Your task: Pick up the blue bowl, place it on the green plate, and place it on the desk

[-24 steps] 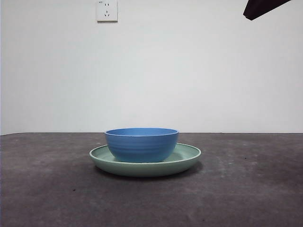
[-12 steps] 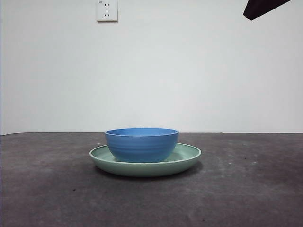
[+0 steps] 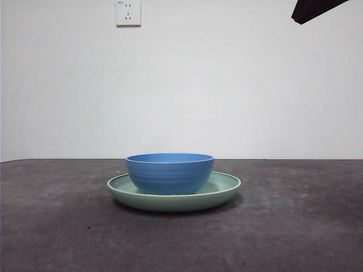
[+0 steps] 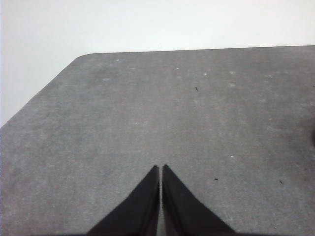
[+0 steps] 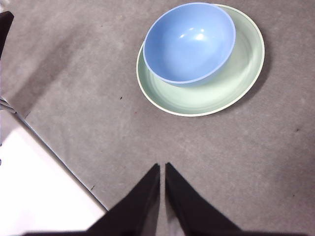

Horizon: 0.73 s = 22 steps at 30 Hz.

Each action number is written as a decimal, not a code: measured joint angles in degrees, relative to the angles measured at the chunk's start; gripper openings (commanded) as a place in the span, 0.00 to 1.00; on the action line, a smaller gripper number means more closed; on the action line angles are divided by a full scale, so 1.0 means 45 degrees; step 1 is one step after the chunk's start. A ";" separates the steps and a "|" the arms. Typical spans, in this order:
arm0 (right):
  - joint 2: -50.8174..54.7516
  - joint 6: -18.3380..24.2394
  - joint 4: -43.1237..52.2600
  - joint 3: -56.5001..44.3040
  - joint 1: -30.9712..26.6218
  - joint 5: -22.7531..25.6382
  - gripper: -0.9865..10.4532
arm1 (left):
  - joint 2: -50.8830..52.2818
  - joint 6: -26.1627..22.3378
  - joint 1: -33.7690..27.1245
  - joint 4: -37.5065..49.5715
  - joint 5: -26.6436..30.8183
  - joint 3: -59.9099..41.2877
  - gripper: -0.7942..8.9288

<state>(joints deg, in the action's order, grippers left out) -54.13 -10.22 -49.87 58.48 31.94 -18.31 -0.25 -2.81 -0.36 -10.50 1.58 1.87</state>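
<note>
The blue bowl (image 3: 169,173) stands upright and empty inside the green plate (image 3: 222,190), a little left of the plate's middle, on the dark desk (image 3: 57,226). From the right wrist view the blue bowl (image 5: 189,42) and green plate (image 5: 236,78) lie well ahead of my right gripper (image 5: 162,167), which is shut, holds nothing and hovers high above bare desk. My left gripper (image 4: 160,168) is shut too, over bare desk (image 4: 197,108) with neither dish in its view. A black arm tip (image 3: 315,9) shows at the top right corner of the front view.
A white wall with a power socket (image 3: 128,12) rises behind the desk. The desk's edge (image 5: 59,157) runs close to my right gripper, with white floor beyond it. A rounded desk corner (image 4: 83,56) shows in the left wrist view.
</note>
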 measured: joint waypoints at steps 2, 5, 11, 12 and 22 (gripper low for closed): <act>0.0000 0.0000 0.0005 0.0000 0.0000 0.0024 0.10 | 0.0000 0.0049 0.0000 0.0000 0.0000 0.0000 0.09; 0.0000 0.0024 0.0010 0.0000 0.0000 0.0063 0.10 | 0.0000 0.0083 0.0000 0.0000 0.0000 0.0000 0.09; 0.0092 0.0879 0.0981 -0.0039 -0.0452 0.1059 0.10 | 0.0000 0.0083 0.0000 0.0000 0.0000 0.0000 0.09; 0.0248 0.0981 0.1554 -0.0170 -0.0685 0.1180 0.10 | 0.0000 0.0083 0.0000 0.0000 0.0000 0.0000 0.09; 0.4391 0.0874 0.7242 -0.4823 -0.4634 0.1428 0.10 | 0.0000 0.0087 0.0000 0.0000 0.0000 0.0000 0.09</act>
<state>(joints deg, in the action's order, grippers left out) -34.37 -6.28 -17.28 36.77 11.09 -11.88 -0.25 -2.42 -0.36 -10.50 1.58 1.87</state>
